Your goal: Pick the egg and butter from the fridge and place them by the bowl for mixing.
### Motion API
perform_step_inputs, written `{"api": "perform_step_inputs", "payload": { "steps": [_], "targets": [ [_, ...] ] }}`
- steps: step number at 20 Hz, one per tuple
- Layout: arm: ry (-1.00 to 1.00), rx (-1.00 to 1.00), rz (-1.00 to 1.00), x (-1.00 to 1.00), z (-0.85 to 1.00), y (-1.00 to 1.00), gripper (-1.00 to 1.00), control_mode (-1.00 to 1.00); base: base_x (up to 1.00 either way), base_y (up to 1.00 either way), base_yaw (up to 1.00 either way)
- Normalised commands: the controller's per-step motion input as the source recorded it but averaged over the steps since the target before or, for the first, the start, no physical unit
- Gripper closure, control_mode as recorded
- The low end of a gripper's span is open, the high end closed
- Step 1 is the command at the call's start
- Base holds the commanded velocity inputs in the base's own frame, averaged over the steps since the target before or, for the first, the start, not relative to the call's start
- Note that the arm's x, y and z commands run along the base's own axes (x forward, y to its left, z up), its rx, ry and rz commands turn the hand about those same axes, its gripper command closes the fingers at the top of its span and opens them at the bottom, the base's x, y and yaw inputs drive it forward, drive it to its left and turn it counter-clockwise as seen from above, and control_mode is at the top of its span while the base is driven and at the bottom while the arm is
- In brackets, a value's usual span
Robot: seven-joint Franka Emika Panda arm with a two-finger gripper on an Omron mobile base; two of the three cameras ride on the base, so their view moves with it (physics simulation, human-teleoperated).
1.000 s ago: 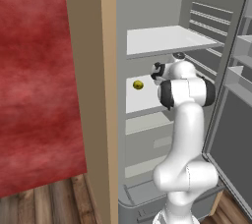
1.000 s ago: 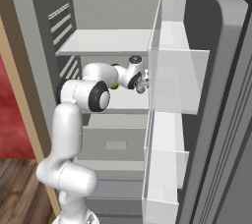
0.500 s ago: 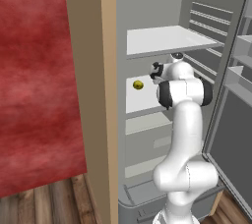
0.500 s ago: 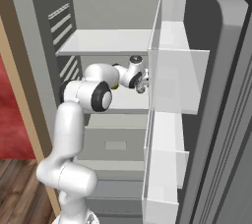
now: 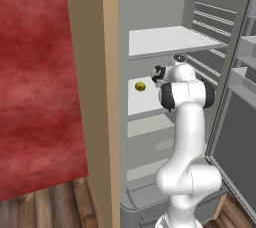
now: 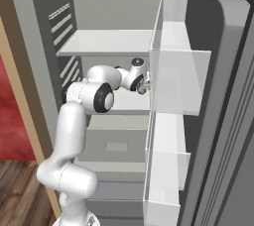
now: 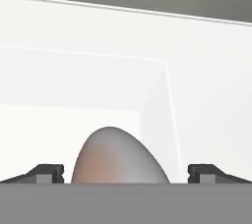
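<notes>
A small golden-yellow ball lies on the white middle shelf of the open fridge (image 5: 170,39). My gripper (image 5: 157,74) is inside the fridge just right of the yellow ball, at shelf height. In the hand view the egg (image 7: 118,156) looms close as a greyish-tan dome. It sits low between the two dark fingertips (image 7: 47,173) of the open gripper (image 7: 126,174), and neither tip touches it. From the right, the gripper (image 6: 145,85) shows beside the door rack. The butter and the bowl are out of view.
The fridge door (image 6: 213,96) stands open on the right, its clear racks (image 6: 178,81) close to my wrist. A white upper shelf (image 6: 114,41) hangs just above the hand. Grey drawers (image 6: 116,145) lie below. A tan wooden surround (image 5: 92,97) and a red wall (image 5: 35,82) stand left.
</notes>
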Motion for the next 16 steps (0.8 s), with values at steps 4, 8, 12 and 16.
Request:
{"api": "perform_step_inputs", "payload": {
  "steps": [4,8,12,16],
  "targets": [
    [0.0,0.0,0.0,0.0,-0.44,0.0,1.0,-1.0,0.0,0.0,0.0],
    [0.0,0.0,0.0,0.05,-0.05,0.03,1.0,-1.0,0.0,0.0,0.0],
    [0.0,0.0,0.0,0.0,0.0,0.0,1.0,-1.0,0.0,0.0,0.0],
    [-0.01,0.0,0.0,0.0,0.0,0.0,1.0,-1.0,0.0,0.0,0.0]
  ]
}}
